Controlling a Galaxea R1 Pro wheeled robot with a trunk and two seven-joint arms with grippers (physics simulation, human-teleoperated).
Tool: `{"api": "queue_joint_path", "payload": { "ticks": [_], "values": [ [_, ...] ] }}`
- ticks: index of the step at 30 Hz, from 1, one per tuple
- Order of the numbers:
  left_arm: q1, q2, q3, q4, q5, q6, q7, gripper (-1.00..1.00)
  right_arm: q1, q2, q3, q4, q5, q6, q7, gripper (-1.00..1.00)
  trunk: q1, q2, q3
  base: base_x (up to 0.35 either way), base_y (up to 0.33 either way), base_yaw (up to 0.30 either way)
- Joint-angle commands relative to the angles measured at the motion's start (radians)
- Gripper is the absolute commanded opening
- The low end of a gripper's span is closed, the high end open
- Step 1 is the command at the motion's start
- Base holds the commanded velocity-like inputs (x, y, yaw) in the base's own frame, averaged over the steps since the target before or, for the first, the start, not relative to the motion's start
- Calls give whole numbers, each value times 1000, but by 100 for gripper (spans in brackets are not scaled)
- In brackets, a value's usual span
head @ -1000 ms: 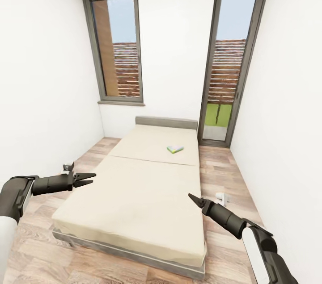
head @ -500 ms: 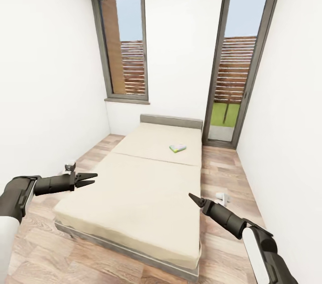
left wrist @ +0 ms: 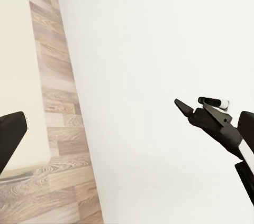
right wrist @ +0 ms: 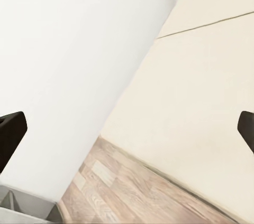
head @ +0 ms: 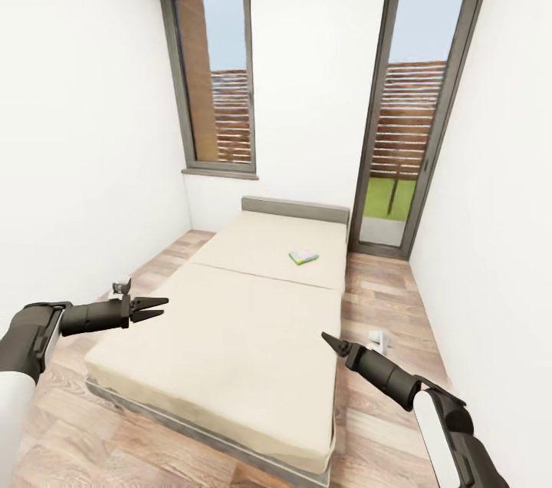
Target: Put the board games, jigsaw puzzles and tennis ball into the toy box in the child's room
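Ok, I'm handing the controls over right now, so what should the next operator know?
Left tool: open, empty, held over the floor at the bed's left side.
Right tool: looks empty; whether it is open or shut cannot be told from the head view.
The bed lies straight ahead. One board game lies flat on its far half near the headboard, well beyond both arms.
Done: nothing visibly collected.
Left: drive closer, pick up that game and carry it to the toy box, then find the other toys.
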Motion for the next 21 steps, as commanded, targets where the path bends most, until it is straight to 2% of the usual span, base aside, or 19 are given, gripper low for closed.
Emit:
{"api": "queue_joint_path", "payload": {
  "ticks": [1, 7, 13, 21],
  "values": [
    [-1, -1, 3, 0, -11, 11, -8, 100, -1, 0, -3, -1, -4, 7, 2, 100, 1, -2, -2, 16, -16, 260],
    [-1, -5, 3, 0, -11, 10, -8, 100, -1, -2, -3, -1, -4, 7, 2, 100, 1, -2, -2, 6, -6, 279],
    [-1, -8, 3, 0, -11, 10, -8, 100, -1, -5, -2, 1, -6, -38, 2, 100, 1, -2, -2, 1, -1, 290],
    [-1, -14, 3, 0, -12, 10, -8, 100, -1, -6, -1, 2, -7, -52, 2, 100, 1, -2, -2, 0, -37, 291]
  ]
}}
